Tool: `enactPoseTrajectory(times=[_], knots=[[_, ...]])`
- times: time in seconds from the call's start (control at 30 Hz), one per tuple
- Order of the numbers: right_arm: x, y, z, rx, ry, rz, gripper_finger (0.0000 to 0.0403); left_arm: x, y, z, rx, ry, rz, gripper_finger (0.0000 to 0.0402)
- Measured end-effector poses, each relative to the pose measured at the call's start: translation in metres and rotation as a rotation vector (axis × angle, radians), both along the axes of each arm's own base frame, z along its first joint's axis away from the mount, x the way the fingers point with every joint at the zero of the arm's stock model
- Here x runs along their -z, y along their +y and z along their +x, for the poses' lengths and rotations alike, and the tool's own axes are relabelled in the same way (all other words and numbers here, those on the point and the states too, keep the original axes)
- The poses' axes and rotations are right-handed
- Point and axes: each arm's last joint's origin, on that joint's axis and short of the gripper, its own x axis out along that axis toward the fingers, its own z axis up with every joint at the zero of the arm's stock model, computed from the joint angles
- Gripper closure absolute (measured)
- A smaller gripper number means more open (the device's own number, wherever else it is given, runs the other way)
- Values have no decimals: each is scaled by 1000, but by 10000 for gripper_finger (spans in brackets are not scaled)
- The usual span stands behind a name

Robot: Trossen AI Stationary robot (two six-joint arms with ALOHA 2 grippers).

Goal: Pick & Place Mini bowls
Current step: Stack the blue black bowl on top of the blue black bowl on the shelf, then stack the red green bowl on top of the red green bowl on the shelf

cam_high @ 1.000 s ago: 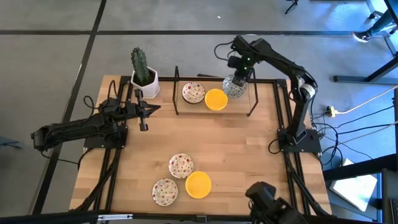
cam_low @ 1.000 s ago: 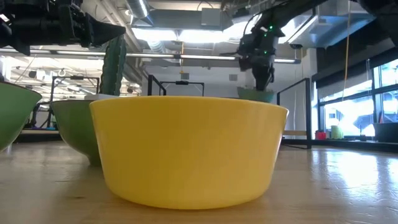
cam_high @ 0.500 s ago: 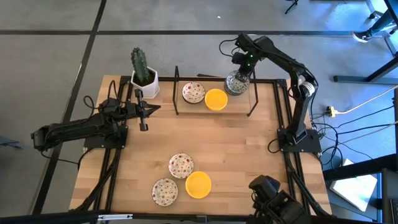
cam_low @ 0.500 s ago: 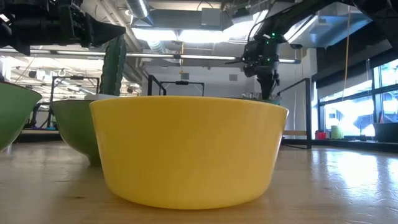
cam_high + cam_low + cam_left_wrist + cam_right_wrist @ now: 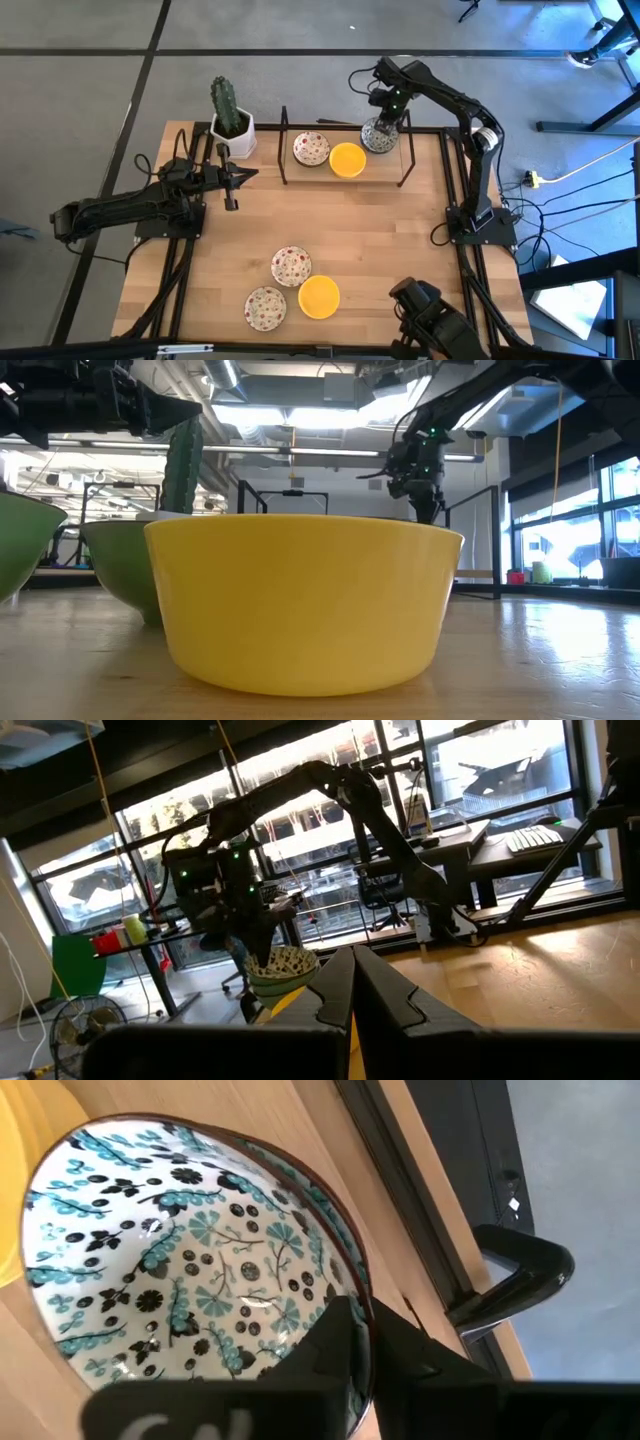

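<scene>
My right gripper point(image 5: 383, 118) is shut on a white bowl with a green-blue pattern point(image 5: 376, 137) at the table's far side, just right of a yellow bowl point(image 5: 347, 159) and a red-speckled bowl point(image 5: 311, 148). Two red-speckled bowls point(image 5: 291, 265) point(image 5: 265, 307) and a yellow bowl point(image 5: 319, 297) rest on their bases near the front edge. My left gripper point(image 5: 232, 180) is shut and empty, held above the table's left side. My right gripper holds the green-blue bowl by its rim point(image 5: 352, 1302), one finger point(image 5: 325, 1342) inside the bowl and one point(image 5: 425, 1360) outside. The fingers come from above, pointing down. The bowl sits level, mouth up, low over the wood; whether its base touches, I cannot tell.
A black wire frame point(image 5: 406, 160) stands around the far bowls. A cactus in a white pot point(image 5: 232, 128) stands at the far left corner. In the low view the near yellow bowl point(image 5: 300, 600) fills the front and hides the held bowl. Bare wood lies mid-table point(image 5: 340, 220).
My right gripper has gone down with the green-blue bowl, still shut on it. In the low view the bowl has sunk out of sight behind the near yellow bowl's rim.
</scene>
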Motion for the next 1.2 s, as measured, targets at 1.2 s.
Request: enactPoseTrajectory(times=[1.2], knots=[[-103, 130, 104, -857, -1017, 173, 360, 0, 4, -1, -148, 12, 36, 398]])
